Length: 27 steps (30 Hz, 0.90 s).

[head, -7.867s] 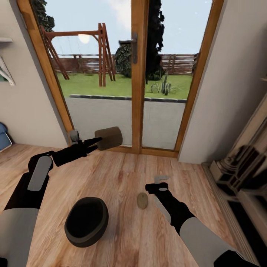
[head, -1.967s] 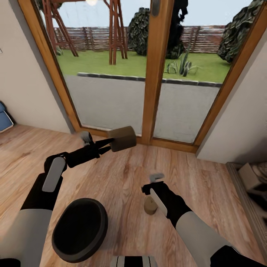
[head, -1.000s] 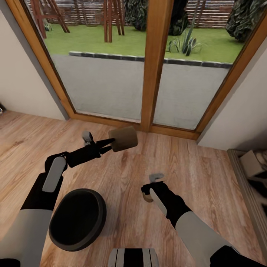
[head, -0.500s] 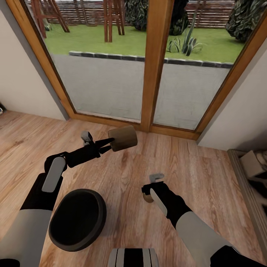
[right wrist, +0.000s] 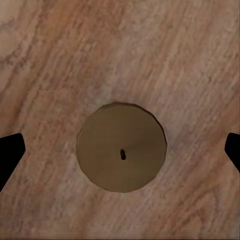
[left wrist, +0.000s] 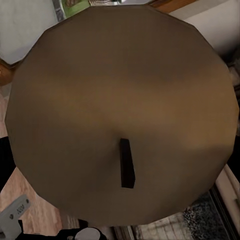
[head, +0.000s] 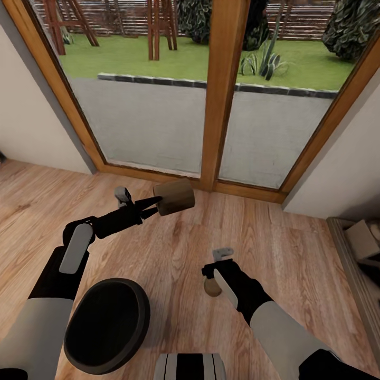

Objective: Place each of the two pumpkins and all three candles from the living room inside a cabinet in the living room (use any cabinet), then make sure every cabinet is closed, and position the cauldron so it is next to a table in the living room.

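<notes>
Head view looks down on a wooden floor (head: 174,274) before a glazed door with an orange-brown wood frame (head: 224,95); the left gripper (head: 153,205) pinches a brown candle (head: 174,197), holding it on its side above the floor near the door sill; through the left wrist camera that candle's round end (left wrist: 122,112) with its dark wick looms very close; the right gripper (head: 215,264) hangs over a second, smaller candle (head: 211,287) standing upright on the boards, its fingertips (right wrist: 10,152) spread wide on either side and not touching the candle (right wrist: 121,153); the black cauldron (head: 105,324) sits on the floor by the left arm.
</notes>
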Motion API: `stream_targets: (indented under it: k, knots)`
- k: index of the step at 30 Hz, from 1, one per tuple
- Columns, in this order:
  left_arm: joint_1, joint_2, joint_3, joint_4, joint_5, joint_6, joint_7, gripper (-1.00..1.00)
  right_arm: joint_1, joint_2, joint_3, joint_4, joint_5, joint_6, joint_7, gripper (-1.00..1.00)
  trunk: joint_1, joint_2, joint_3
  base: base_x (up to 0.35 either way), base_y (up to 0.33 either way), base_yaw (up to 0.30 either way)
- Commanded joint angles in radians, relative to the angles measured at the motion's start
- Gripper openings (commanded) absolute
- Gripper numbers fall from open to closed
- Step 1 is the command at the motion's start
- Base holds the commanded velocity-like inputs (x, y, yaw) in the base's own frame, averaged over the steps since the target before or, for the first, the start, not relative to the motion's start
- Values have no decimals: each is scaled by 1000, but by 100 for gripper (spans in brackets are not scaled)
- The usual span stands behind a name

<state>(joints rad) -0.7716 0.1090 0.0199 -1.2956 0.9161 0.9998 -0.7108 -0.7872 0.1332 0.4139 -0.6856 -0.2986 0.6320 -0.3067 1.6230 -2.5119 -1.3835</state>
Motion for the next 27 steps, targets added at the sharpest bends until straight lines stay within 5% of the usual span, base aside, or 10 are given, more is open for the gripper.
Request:
stream_targets:
  k: [1, 4, 6, 27]
  knots:
    - [0, 0, 0, 1, 0, 0, 1, -100, -18, 0, -1, 53, -3, 0, -2, 100, 0, 0, 0, 0, 0, 0]
    - [0, 0, -1, -1, -5, 0, 6, -100, -98, 4, -2, 226, -1, -50, 0, 100, 0, 0, 0, 0, 0, 0]
    - [0, 1, -3, -5, -8, 0, 9, -100, -111, 5, -2, 241, -1, -63, 0, 100, 0, 0, 0, 0, 0, 0]
    - [0, 1, -5, -8, -11, 0, 11, -100, -141, 35, 24, 252, 1, -168, 1, 100, 0, 0, 0, 0, 0, 0]
